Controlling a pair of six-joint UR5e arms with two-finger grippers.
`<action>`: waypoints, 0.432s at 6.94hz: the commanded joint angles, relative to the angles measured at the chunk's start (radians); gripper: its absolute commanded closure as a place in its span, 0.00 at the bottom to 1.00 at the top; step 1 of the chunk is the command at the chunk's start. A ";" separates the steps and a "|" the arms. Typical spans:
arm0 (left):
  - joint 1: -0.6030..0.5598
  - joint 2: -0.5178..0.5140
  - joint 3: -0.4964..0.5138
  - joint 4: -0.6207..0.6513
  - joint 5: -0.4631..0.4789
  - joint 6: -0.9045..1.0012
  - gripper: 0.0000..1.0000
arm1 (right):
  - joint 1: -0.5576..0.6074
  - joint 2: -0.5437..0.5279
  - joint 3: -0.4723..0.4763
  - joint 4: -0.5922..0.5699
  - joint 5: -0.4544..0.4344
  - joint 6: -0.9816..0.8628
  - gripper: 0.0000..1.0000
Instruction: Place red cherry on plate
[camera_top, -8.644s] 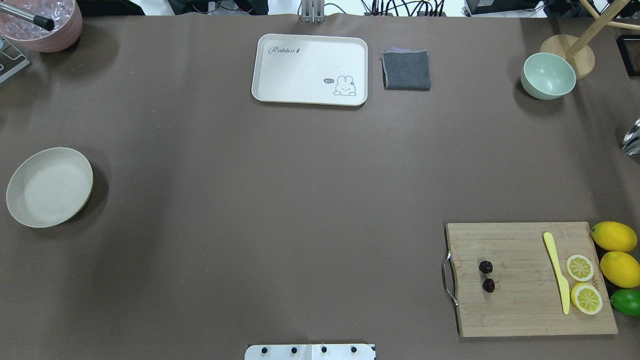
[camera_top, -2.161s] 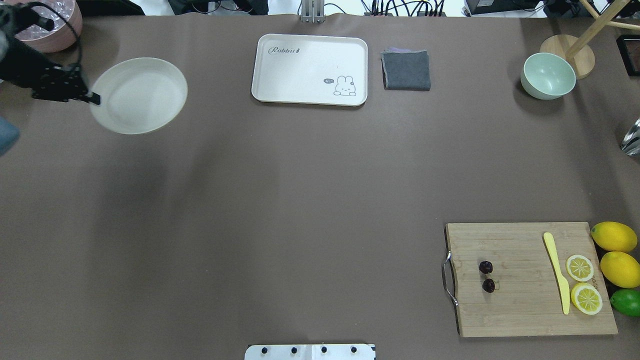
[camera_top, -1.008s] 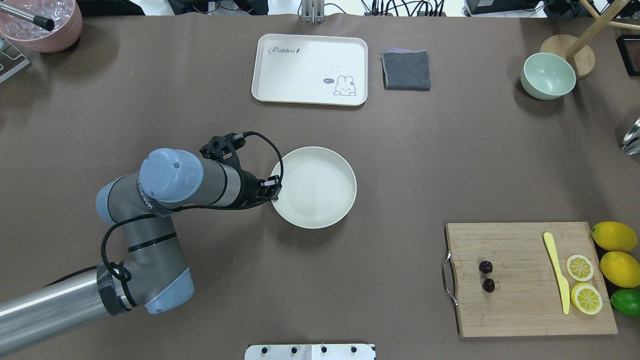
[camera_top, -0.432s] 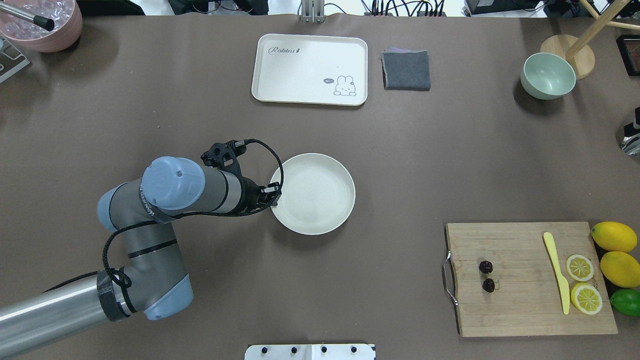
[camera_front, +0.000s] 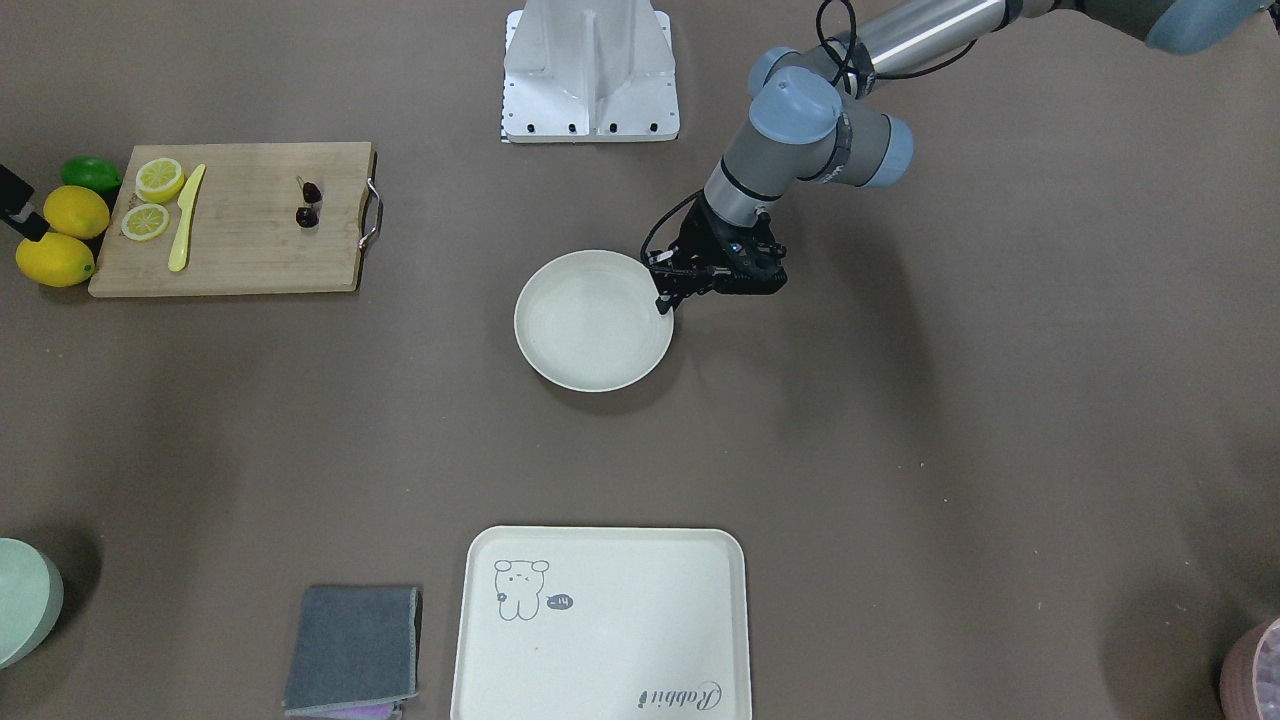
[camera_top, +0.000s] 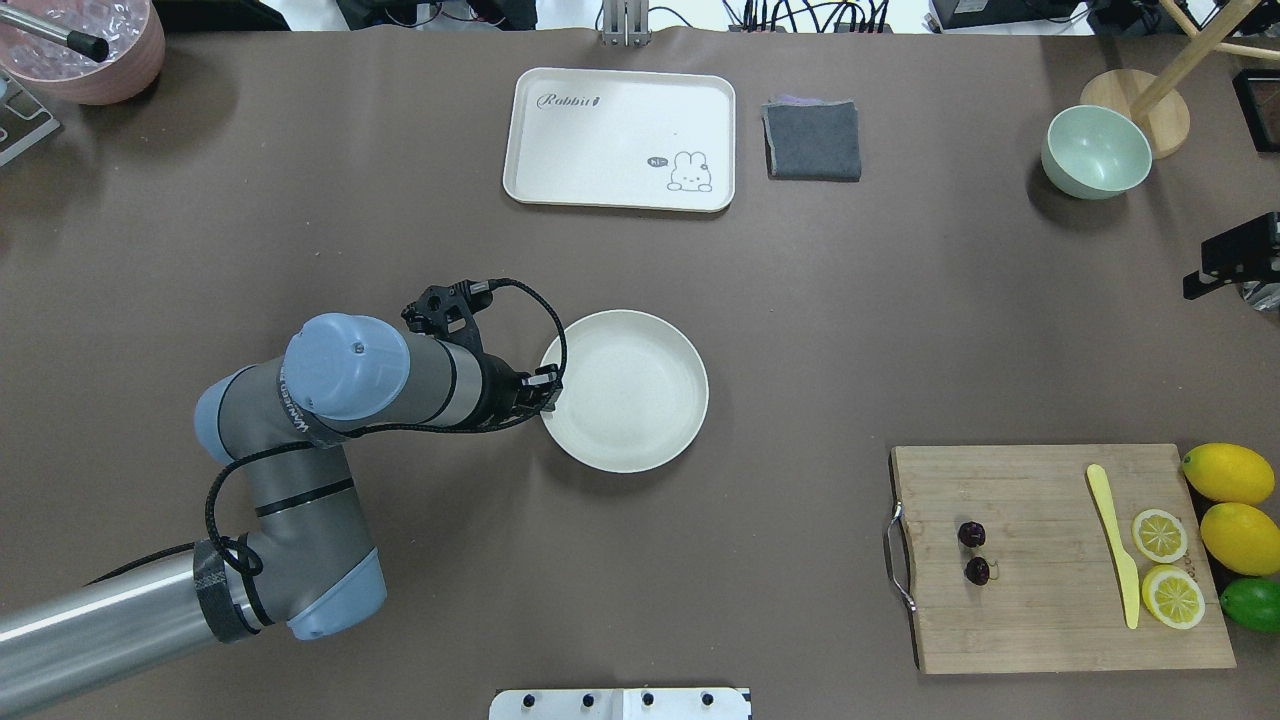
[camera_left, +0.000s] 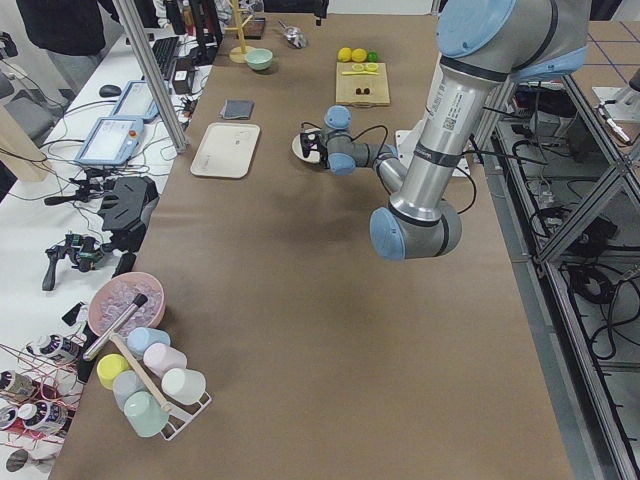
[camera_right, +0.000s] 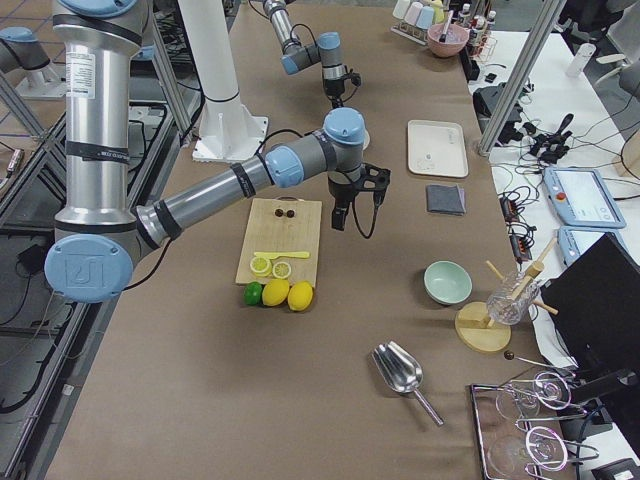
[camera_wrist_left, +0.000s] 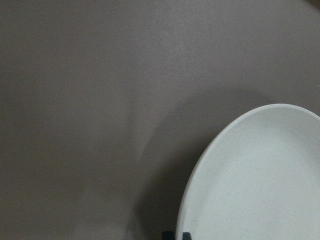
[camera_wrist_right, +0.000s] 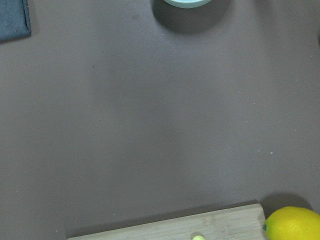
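The left arm reaches in from the left, and its bulk hides most of the left gripper (camera_top: 547, 386). Only the dark fingertips show, pinched close together on the near-left rim of the plate (camera_top: 640, 400). The left wrist view cuts the fingers off at its bottom edge, right at that rim. The plate lies mid-table, bare inside; whether it sits flat or is held a little off the table cannot be told. Beyond it are a tray (camera_top: 620, 130) and a folded grey cloth (camera_top: 812, 140).

Farther right, well apart from the plate, two cherries lie on the cutting board (camera_top: 1040, 600) near its metal handle; their stems are too thin to make out. A yellow knife (camera_top: 1113, 540) and lemon slices (camera_top: 1160, 535) share the board. Lemons (camera_top: 1227, 473) and a lime (camera_top: 1255, 604) sit beside it, the lime cut off by the edge. The right gripper (camera_top: 1232, 262) is a black shape cropped at the right edge, its fingers wide open.
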 joint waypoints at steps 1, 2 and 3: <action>-0.012 -0.002 -0.004 0.000 0.001 0.024 0.02 | -0.099 -0.006 0.004 0.111 -0.022 0.179 0.00; -0.050 0.000 -0.004 0.000 -0.002 0.026 0.02 | -0.169 -0.007 0.009 0.171 -0.056 0.289 0.00; -0.103 0.005 -0.029 0.000 -0.003 0.079 0.02 | -0.244 -0.016 0.019 0.218 -0.085 0.337 0.00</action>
